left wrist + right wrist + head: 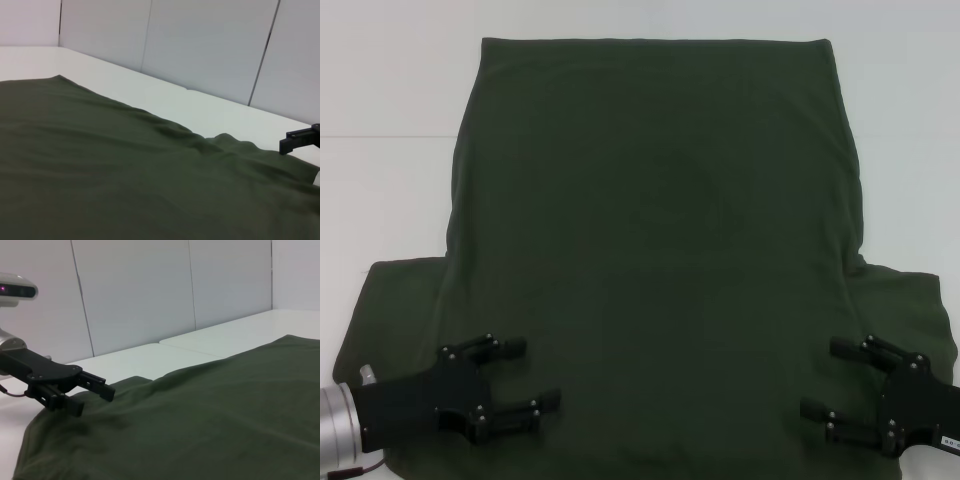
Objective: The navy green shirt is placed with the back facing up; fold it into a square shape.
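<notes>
The large dark olive-green soft-fabric shirt lies flat on the white surface. The left gripper and right gripper, each with fingers spread, sit over the shirt's body between the sleeves, near its two shoulders. Whether the fingers touch cloth is unclear. Good practice: pinch both shoulders level, then lift evenly towards the hem.

Flat white matte tabletop, bare along its left, right and far margins, large dark olive-green short-sleeved T-shirt of soft fabric spread flat directly on it, sleeves out to left and right at the near side, straight edge at the far side
</notes>
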Tool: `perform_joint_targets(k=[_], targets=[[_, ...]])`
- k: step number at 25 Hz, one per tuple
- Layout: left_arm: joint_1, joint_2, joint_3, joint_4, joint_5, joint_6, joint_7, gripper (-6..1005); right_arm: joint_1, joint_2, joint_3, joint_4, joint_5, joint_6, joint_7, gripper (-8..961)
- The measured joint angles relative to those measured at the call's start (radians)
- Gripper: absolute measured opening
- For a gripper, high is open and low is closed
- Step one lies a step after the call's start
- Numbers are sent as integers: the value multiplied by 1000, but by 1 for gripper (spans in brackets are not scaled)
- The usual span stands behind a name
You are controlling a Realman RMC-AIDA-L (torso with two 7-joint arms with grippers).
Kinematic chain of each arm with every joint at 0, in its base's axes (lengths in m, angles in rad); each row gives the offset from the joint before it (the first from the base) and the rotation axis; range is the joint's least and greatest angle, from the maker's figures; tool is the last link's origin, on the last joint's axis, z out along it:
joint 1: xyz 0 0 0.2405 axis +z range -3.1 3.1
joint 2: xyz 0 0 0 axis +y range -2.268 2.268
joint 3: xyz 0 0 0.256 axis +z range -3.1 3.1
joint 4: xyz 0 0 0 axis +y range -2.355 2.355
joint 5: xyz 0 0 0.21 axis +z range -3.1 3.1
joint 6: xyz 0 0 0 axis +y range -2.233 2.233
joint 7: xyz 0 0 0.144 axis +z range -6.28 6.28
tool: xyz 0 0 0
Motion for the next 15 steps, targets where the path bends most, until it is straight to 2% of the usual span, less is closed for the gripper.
perform_joint_targets(k=[15], targets=[[0, 2, -3, -3, -3, -3, -35, 853, 4, 0, 6, 0, 0, -1, 0, 924]])
